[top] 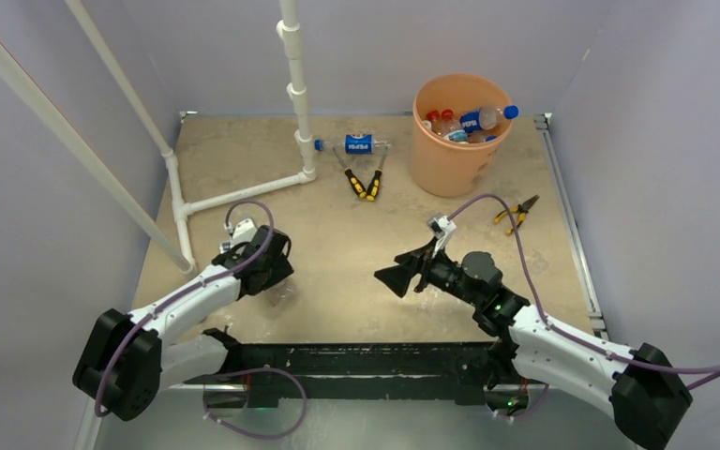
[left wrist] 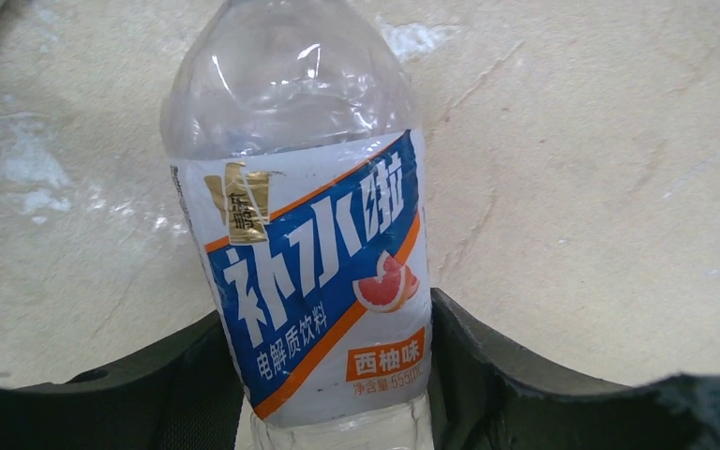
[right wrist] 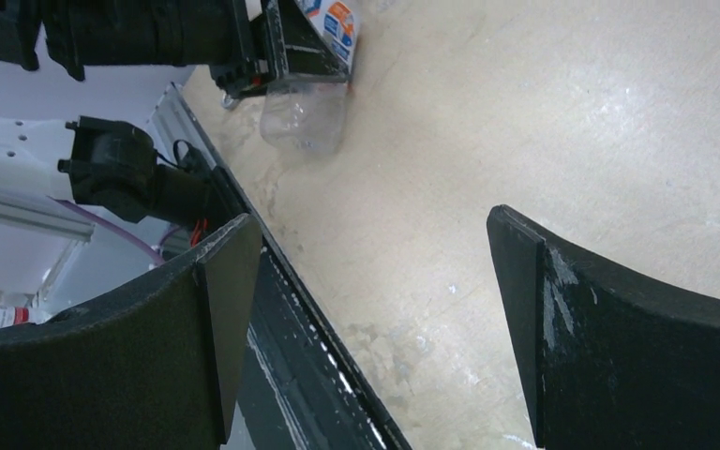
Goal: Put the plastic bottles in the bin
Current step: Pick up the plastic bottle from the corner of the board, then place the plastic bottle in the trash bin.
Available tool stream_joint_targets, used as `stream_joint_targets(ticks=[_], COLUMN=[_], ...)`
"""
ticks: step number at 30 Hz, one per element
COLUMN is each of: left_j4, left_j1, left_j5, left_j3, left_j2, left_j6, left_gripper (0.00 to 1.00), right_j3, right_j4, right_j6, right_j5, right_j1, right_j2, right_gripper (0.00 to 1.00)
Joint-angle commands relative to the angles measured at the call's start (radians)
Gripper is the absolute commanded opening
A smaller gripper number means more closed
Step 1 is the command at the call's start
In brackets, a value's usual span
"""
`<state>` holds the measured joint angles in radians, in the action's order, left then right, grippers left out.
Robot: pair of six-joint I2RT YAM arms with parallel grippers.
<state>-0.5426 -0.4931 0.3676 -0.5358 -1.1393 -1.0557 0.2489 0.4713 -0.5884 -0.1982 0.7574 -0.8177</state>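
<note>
A clear plastic bottle (left wrist: pixel 309 262) with a blue, white and orange label lies on the table near the front left. My left gripper (left wrist: pixel 323 323) is shut on it, one black finger pressed against each side of the label. From above, the left gripper (top: pixel 277 284) covers most of that bottle (top: pixel 286 294). Another bottle (top: pixel 361 144) with a blue label lies at the back of the table. The orange bin (top: pixel 450 164) stands at the back right with several bottles (top: pixel 469 122) inside. My right gripper (top: pixel 389 277) hovers open and empty mid-table, also shown as the right gripper (right wrist: pixel 375 272).
Two yellow-and-black screwdrivers (top: pixel 364 181) lie just in front of the back bottle. A pair of pliers (top: pixel 517 213) lies right of the bin. A white pipe frame (top: pixel 295 94) stands at the back left. In the right wrist view, the held bottle's clear end (right wrist: pixel 305 117) and the table's dark front edge (right wrist: pixel 309 328) show.
</note>
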Motion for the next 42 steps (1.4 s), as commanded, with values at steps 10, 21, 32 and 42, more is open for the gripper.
stream_joint_targets(ticks=[10, 21, 32, 42], left_j4=[0.151, 0.67, 1.001, 0.935], left_j1=[-0.088, -0.087, -0.159, -0.381], left_j5=[-0.138, -0.586, -0.934, -0.907], left_j3=[0.077, 0.175, 0.107, 0.003], left_j2=[0.25, 0.545, 0.383, 0.323], left_j6=[0.208, 0.286, 0.356, 0.524], left_gripper=[0.39, 0.35, 0.3, 0.28], right_j3=[0.139, 0.224, 0.455, 0.528], right_j4=[-0.081, -0.161, -0.208, -0.236], right_j6=[-0.013, -0.063, -0.043, -0.037], right_j5=[0.041, 0.003, -0.22, -0.199], right_j1=[0.003, 0.003, 0.003, 0.003], right_j2=[0.035, 0.185, 0.164, 0.063], right_gripper=[0.93, 0.99, 0.99, 0.98])
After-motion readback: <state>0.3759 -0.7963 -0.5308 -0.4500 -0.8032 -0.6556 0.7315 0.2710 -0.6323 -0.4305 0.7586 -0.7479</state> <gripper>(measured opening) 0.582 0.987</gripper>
